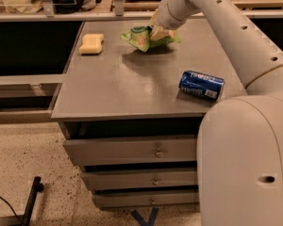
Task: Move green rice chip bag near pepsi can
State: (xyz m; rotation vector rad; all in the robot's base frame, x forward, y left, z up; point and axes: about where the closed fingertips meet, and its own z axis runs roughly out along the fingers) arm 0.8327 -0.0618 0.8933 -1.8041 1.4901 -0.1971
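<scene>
Camera view: a pale yellow sponge block (91, 43) lies far left on the grey cabinet top (122, 91). Right of it is the green rice chip bag (140, 37), a light-green foil pouch lying left-right, its middle clamped in the gripper (158, 32). The blue metal pepsi can (201, 84) lies on its side well apart, nearer the front and to the bag's right.

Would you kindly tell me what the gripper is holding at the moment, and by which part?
The gripper holds the green rice chip bag, pinching it from above near its middle, at the table's far side.

Gripper (157, 32) outstretched, tight on green rice chip bag (139, 38)
</scene>
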